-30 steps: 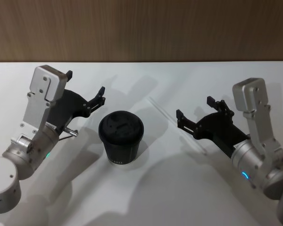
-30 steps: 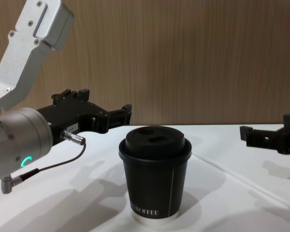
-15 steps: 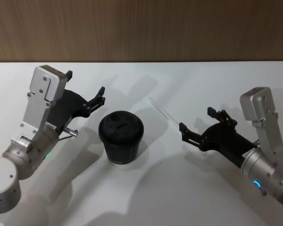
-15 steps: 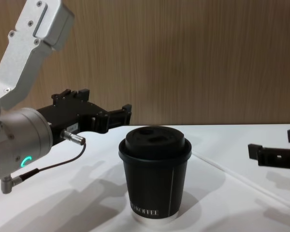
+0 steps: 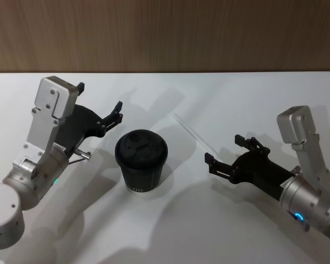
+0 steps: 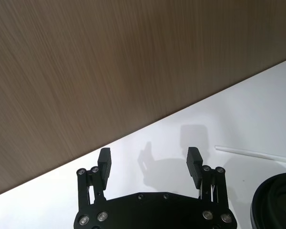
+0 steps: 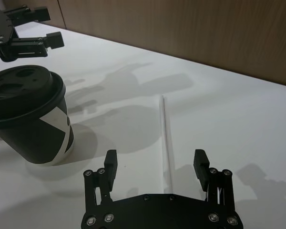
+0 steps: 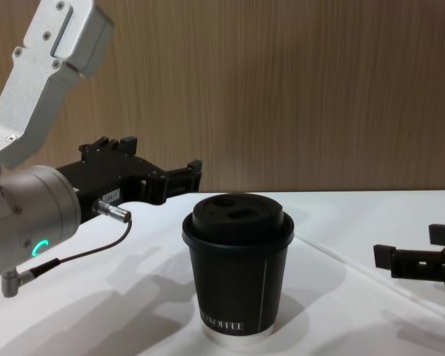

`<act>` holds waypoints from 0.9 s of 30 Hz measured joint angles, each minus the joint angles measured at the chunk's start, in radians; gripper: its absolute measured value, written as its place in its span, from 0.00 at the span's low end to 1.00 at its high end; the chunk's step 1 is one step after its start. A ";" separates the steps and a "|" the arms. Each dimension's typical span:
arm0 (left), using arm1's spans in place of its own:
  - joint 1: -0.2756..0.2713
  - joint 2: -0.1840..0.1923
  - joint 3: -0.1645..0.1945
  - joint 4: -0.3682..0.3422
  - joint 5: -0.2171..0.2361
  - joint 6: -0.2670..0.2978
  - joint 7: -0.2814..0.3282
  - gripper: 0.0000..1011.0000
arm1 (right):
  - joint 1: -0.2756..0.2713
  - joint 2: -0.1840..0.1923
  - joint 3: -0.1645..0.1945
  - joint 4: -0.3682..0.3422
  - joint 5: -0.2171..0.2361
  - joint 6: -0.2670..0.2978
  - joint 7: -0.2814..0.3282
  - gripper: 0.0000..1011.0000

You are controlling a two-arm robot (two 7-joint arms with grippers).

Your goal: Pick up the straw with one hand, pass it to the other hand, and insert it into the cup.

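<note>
The black lidded cup (image 5: 140, 159) stands upright in the middle of the white table, also plain in the chest view (image 8: 237, 274). Right of it and a little farther back, the thin white straw (image 5: 191, 128) lies flat on the table. My right gripper (image 5: 224, 149) is open and low over the straw's near end. In the right wrist view the straw (image 7: 166, 138) runs between the open fingers of that gripper (image 7: 155, 157), untouched. My left gripper (image 5: 100, 96) hovers open behind and left of the cup, holding nothing.
A thin black cable with a metal plug (image 8: 111, 211) hangs from my left arm, near the cup's left side. A wooden wall (image 5: 165, 33) closes off the table's far edge. Bare white table (image 5: 170, 231) spreads in front of the cup.
My right gripper has dropped toward the table and drawn back slightly, now straddling the straw's near end. The left arm, cup and straw have stayed where they were.
</note>
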 joint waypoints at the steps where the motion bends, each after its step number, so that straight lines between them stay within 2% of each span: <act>1: 0.000 0.000 0.000 0.000 0.000 0.000 0.000 0.99 | 0.003 0.000 -0.001 0.004 0.002 0.001 0.002 0.99; 13: 0.000 0.000 0.000 0.000 0.000 0.000 0.000 0.99 | 0.047 -0.006 -0.013 0.070 0.033 0.000 0.037 0.99; 27: 0.000 0.000 0.000 0.000 0.000 0.000 0.000 0.99 | 0.096 -0.007 -0.036 0.150 0.050 -0.031 0.070 0.99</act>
